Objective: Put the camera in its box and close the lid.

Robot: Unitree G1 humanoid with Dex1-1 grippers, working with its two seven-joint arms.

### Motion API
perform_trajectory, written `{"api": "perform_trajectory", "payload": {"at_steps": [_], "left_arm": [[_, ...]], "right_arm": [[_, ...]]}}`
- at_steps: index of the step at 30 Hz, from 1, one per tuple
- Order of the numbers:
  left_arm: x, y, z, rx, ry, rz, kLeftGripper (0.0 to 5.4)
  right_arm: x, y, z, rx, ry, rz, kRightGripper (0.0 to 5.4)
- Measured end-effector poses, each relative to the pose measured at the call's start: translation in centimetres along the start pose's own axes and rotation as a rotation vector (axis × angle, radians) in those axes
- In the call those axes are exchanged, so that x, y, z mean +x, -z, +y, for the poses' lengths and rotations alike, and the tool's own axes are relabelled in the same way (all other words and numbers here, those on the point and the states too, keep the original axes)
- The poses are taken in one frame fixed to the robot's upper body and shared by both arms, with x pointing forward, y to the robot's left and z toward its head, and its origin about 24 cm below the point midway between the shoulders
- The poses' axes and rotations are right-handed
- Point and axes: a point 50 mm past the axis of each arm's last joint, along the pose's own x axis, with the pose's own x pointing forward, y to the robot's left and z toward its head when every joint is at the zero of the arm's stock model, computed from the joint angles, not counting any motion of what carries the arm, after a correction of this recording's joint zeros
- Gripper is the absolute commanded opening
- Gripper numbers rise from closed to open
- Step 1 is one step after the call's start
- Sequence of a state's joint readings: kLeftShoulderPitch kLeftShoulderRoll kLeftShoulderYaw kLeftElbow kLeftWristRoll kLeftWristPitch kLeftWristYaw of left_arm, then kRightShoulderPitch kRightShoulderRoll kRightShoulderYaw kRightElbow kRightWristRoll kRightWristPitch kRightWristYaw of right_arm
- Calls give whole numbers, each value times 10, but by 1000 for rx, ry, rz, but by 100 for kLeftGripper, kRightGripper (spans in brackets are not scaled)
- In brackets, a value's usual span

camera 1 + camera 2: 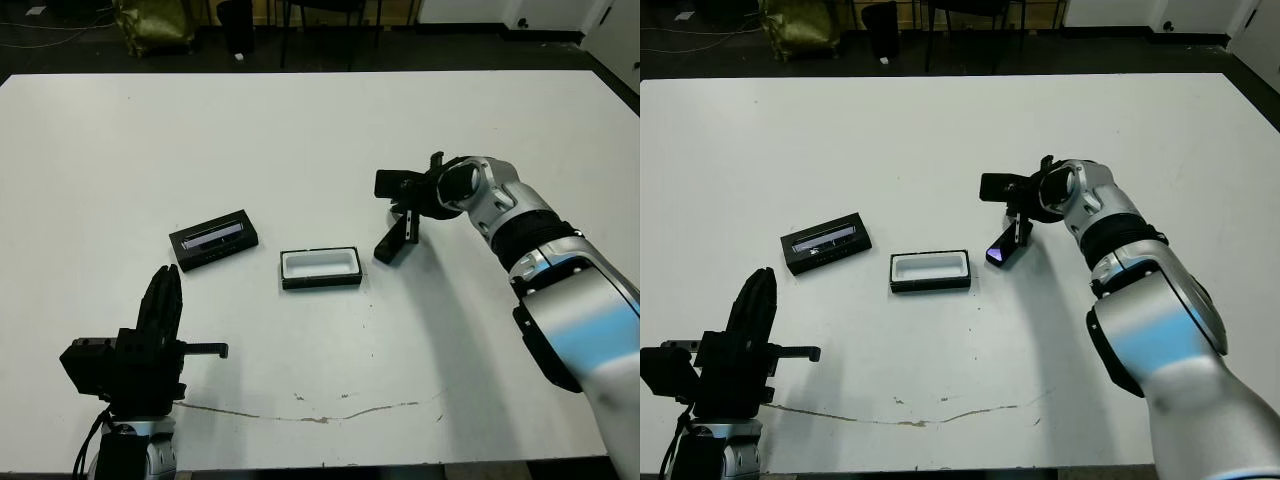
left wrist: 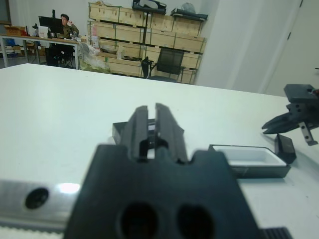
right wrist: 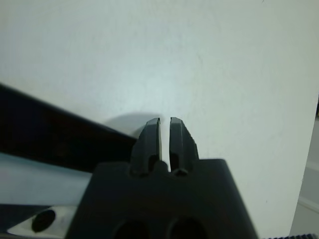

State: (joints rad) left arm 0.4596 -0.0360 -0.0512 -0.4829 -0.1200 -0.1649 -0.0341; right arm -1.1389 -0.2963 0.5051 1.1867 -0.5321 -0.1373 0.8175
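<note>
The right gripper, fingers together, holds nothing beside the tilted camera; it could slip short of the box.

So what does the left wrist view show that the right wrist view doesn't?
Only the left wrist view shows the white-lined box, the lid behind the left hand, the camera beside the right hand, and a person seated far back. Only the right wrist view shows its own closed fingers near a dark slab. Both show the white table.
</note>
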Motion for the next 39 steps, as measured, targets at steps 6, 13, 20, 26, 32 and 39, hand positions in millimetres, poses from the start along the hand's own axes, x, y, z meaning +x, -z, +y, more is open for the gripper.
{"api": "perform_trajectory", "payload": {"at_steps": [6,13,20,26,32,39], "left_arm": [[0,0,-2,-6,5,6,3],[0,1,-3,-8,7,17,3],[0,1,-3,-9,6,16,3],[1,1,-3,0,5,16,3],[1,1,-3,10,2,19,3],[1,1,-2,-1,3,19,3]], "right_arm": [[-3,5,3,-45,-29,-15,0],[-8,10,5,-36,-67,-21,0],[-13,17,9,14,-94,-30,0],[-17,19,14,-14,-112,-40,0],[-22,24,19,-8,-132,-65,0],[-29,30,27,18,-172,-98,0]]}}
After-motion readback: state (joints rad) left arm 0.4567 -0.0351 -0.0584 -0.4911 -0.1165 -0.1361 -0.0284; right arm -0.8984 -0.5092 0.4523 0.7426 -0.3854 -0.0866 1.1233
